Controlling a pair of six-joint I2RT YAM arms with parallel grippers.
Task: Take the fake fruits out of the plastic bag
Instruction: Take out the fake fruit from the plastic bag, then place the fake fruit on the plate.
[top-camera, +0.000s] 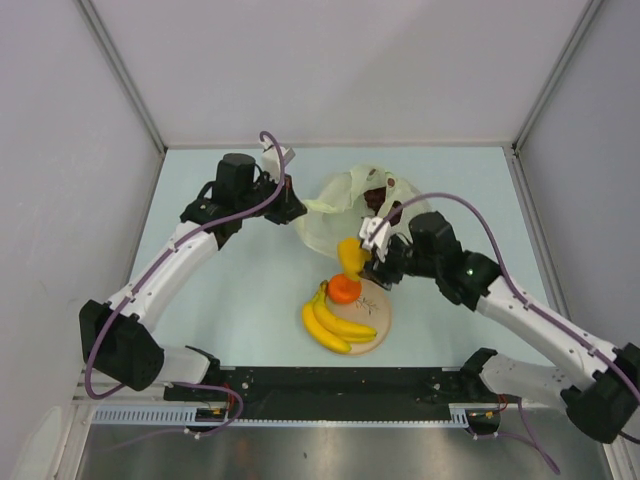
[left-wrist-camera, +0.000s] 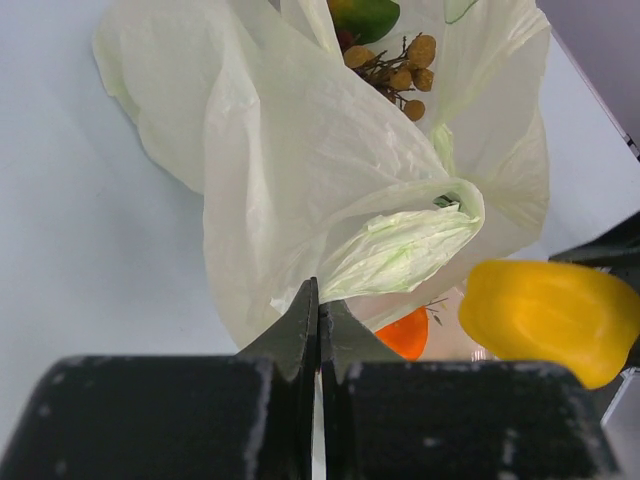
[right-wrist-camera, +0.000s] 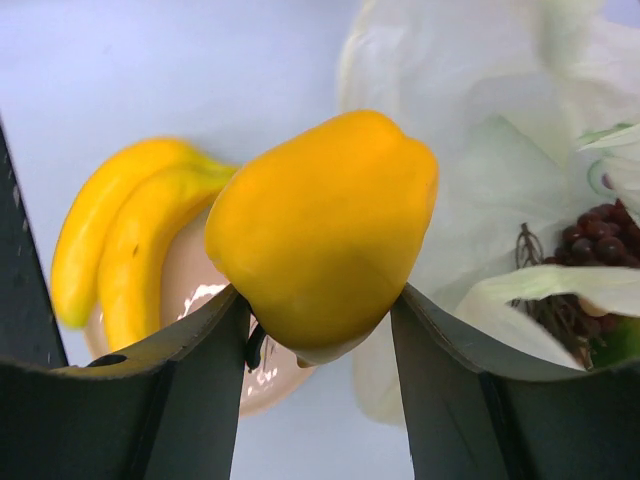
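The pale yellow-green plastic bag lies at mid-table, its mouth facing right. My left gripper is shut on the bag's stretched handle; in the left wrist view the film runs into the closed tips. Inside the bag show a dark grape bunch and a green-red mango. My right gripper is shut on the yellow pepper-like piece, held high above the plate's far edge. An orange and the banana bunch lie on the plate.
The round cream plate sits just in front of the bag, near the table's front edge. White walls enclose the table on the left, back and right. The black base rail runs along the near edge.
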